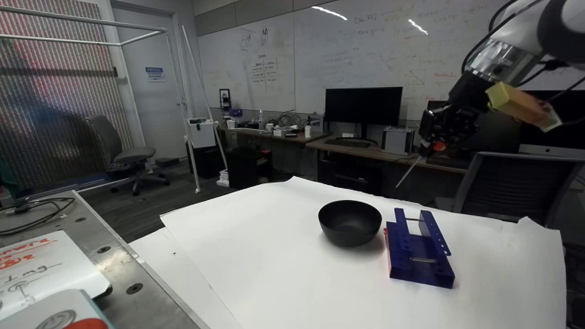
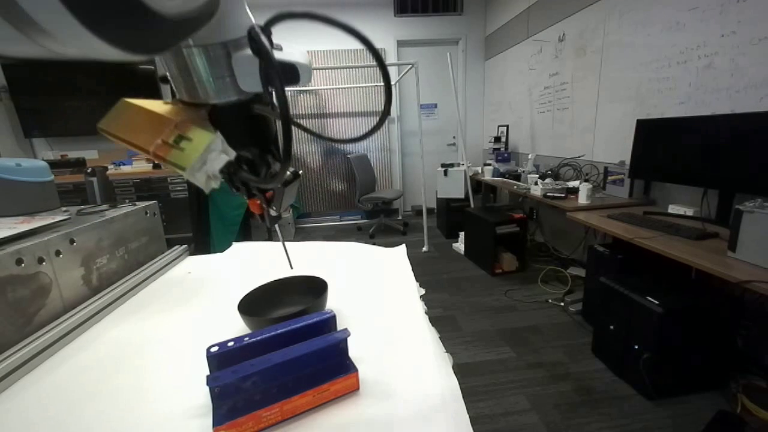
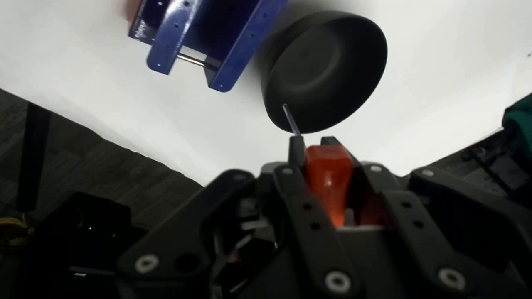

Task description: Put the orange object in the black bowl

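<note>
White arm (image 1: 525, 32), black wrist (image 1: 470, 89), metallic collar (image 1: 507, 59) between.
Dark band (image 2: 132, 30) across the arm; black cable (image 2: 389, 90) in a wide loop; jaws mostly black, linkage bars (image 3: 326, 253) with round silver screws (image 3: 338, 282) and small dark holes (image 3: 407, 204).

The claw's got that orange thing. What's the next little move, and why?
In the wrist view the gripper has the orange object pinched; in an exterior view it hangs high and off to one side of the bowl. So the next move is probably to shift it over the bowl, since opening here would likely miss.
</note>
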Controlling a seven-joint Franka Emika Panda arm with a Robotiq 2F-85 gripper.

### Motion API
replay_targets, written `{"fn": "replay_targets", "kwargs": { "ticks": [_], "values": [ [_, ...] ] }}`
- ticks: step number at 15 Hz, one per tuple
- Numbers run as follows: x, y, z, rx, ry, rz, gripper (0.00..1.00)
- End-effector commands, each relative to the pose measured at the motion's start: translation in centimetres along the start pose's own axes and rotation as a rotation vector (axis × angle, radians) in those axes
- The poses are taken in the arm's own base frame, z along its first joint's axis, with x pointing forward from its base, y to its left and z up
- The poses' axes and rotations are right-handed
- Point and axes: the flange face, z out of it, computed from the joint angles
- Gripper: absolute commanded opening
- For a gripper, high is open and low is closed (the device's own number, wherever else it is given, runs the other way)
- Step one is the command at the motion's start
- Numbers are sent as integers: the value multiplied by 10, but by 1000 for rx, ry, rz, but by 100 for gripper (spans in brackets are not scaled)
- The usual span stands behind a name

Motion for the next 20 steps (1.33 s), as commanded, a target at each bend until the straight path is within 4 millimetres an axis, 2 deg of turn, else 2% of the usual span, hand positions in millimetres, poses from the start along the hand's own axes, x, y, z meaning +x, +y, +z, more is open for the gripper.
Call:
{"fn": "replay_targets", "kwargs": {
  "ticks": [1, 4, 8, 9, 10, 14, 16, 17, 20],
  "values": [
    [8, -22, 62, 80, 37, 37, 7],
    [2, -49, 114, 113, 34, 40, 7],
    [8, -72, 160, 129, 28, 41, 9],
    [12, -73, 168, 128, 33, 41, 24],
    [17, -71, 173, 120, 53, 39, 44],
    [34, -60, 184, 90, 78, 22, 75],
    [39, -52, 181, 77, 79, 22, 91],
    [40, -47, 174, 73, 84, 14, 97],
    [41, -36, 155, 44, 82, -29, 100]
  ]
}}
